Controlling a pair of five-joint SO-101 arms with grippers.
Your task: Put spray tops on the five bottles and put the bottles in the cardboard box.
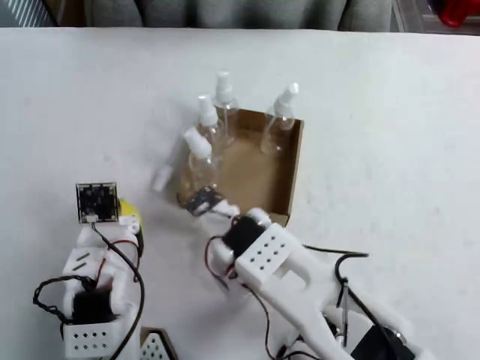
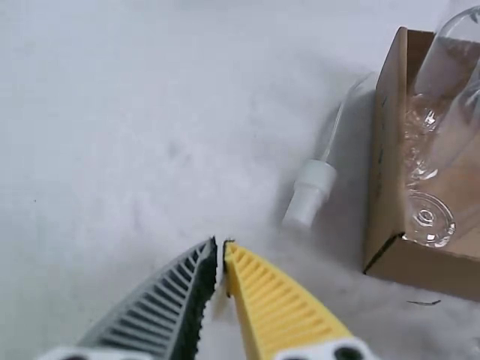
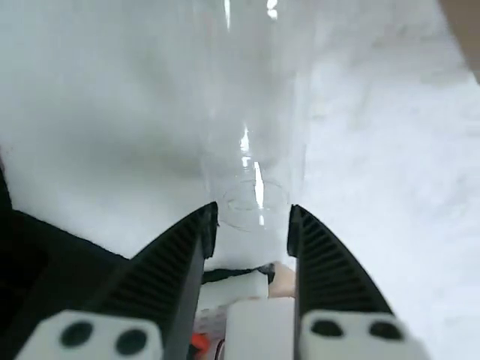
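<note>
- the left end effector (image 2: 221, 249) hangs over the surface (image 1: 390, 112), well apart from the cardboard box (image 1: 295, 169) on the near side; its grey and yellow fingers meet at the tips with nothing between them.
- the right end effector (image 3: 253, 217) is at the box's near corner on the left arm's side, clamped on a clear bottle (image 3: 251, 150) that has no spray top yet; whether the bottle's base sits inside the box i cannot tell.
- a loose spray top (image 2: 307, 196) with its thin tube lies on the surface just beside the box's outer wall.
- two capped bottles (image 1: 214, 124) stand close together at the box's far corner on that same side.
- another capped bottle (image 1: 277, 124) leans in the other far corner.
</note>
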